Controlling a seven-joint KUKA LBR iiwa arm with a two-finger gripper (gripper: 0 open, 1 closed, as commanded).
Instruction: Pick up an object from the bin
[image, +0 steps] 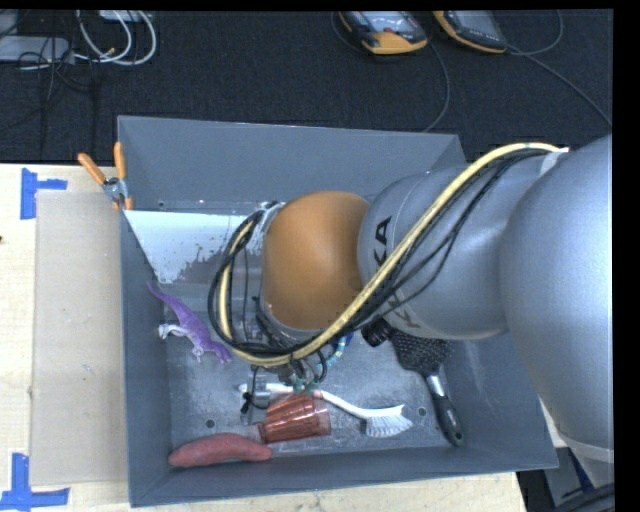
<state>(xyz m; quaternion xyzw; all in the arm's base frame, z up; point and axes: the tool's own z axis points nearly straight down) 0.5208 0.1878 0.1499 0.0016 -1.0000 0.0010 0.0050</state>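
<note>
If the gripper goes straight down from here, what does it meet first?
Probably the reddish-brown ribbed plastic cup lying on its side right by the gripper, though depth is unclear.

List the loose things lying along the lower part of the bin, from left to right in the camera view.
reddish sausage-shaped thing → copper-red ribbed cup lying on its side → white dish brush → black hairbrush

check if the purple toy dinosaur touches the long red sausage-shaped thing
Apart. The camera view shows bare bin floor between the purple toy dinosaur and the long red sausage-shaped thing.
</note>
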